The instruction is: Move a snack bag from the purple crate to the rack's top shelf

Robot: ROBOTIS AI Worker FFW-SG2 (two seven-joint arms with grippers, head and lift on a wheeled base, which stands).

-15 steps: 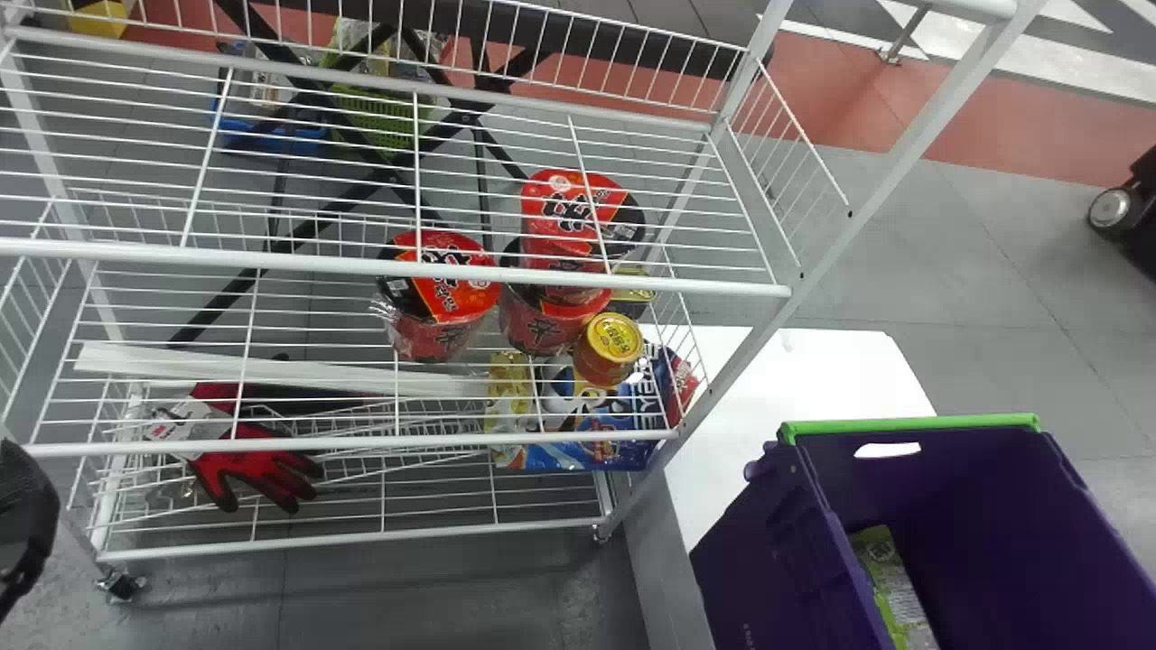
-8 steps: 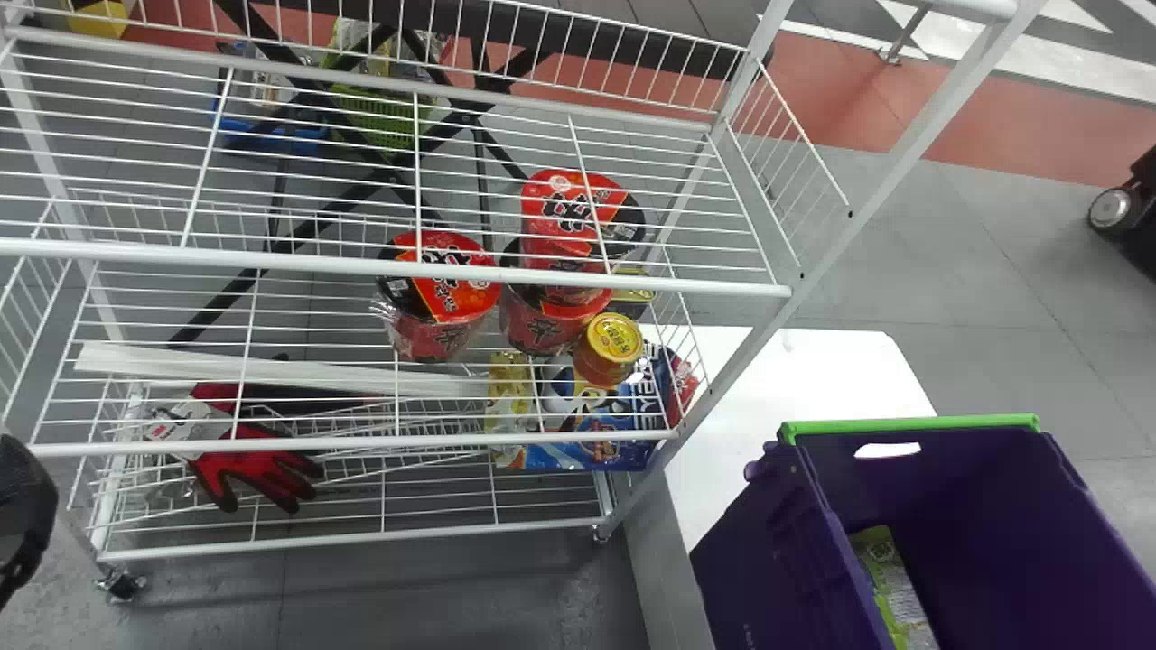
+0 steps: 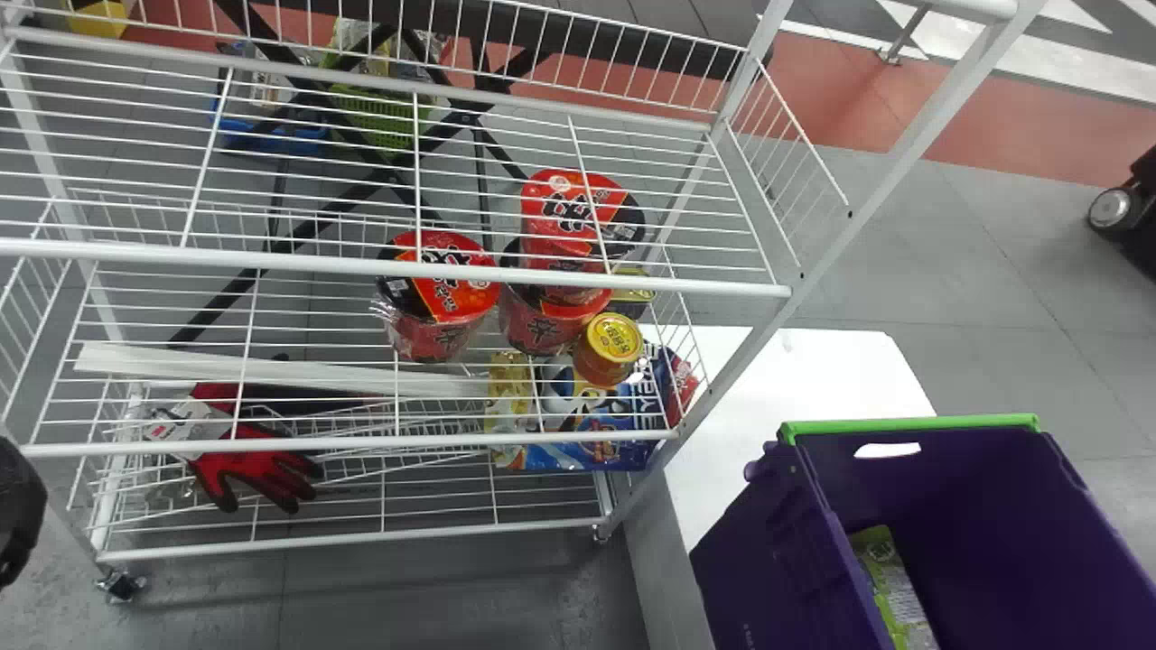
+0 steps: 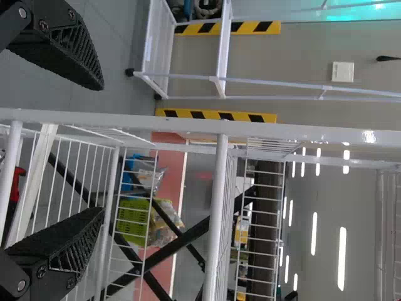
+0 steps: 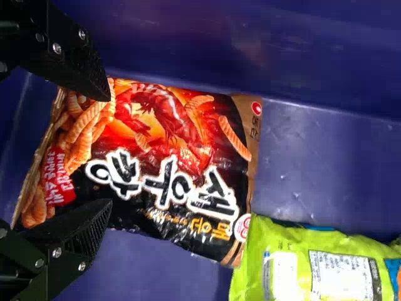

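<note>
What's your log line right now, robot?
right gripper: open over red and black snack bag | in purple plastic crate | left gripper: open by white wire rack

The purple crate (image 3: 777, 569), near right, is open from above, its walls blocking sideways passage. Inside, a green bag (image 5: 313, 266) crowds the snack bag's (image 5: 163, 169) one end. Farther left, the rack's right post (image 3: 926, 131) and side fence (image 3: 806, 137) stand in the way (there's open air over the upper wires, though).
</note>
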